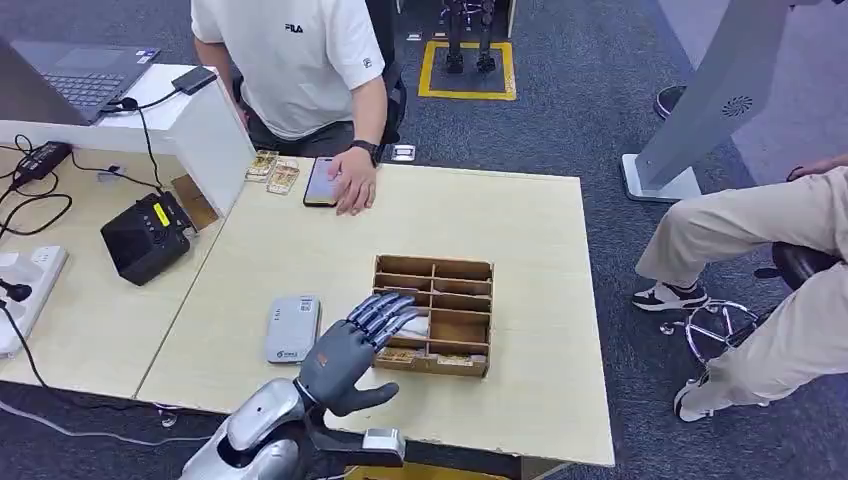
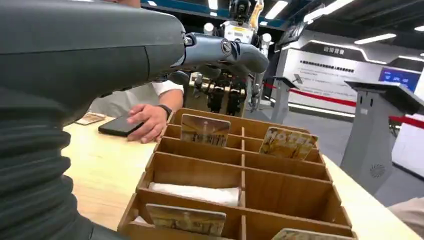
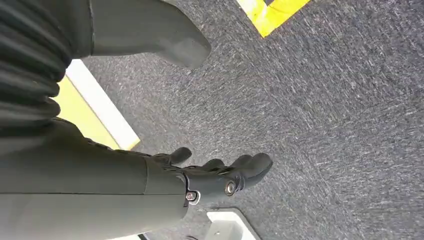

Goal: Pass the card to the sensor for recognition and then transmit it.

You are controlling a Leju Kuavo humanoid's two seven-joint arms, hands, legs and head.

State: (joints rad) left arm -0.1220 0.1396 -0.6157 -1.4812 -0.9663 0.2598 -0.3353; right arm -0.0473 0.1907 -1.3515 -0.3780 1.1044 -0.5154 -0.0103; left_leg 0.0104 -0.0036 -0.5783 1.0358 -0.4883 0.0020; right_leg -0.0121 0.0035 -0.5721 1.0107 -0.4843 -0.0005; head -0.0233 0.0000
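A wooden divided box (image 1: 440,270) stands near the table's front edge, and several picture cards stand upright in its slots (image 2: 205,129) (image 2: 287,142) (image 2: 186,219). My left hand (image 1: 355,345) hovers over the box's left front corner with its fingers (image 2: 225,50) stretched out and apart, holding nothing. A grey flat card sensor (image 1: 293,328) lies on the table just left of that hand. My right hand (image 3: 220,177) hangs over the dark carpet with loosely extended fingers and nothing in it.
Across the table a person in a white shirt rests a hand on a black phone (image 1: 322,182), with a few loose cards (image 1: 272,170) beside it. A black device (image 1: 145,237), cables and a power strip (image 1: 25,290) sit on the left desk. Another person's legs (image 1: 760,250) are at the right.
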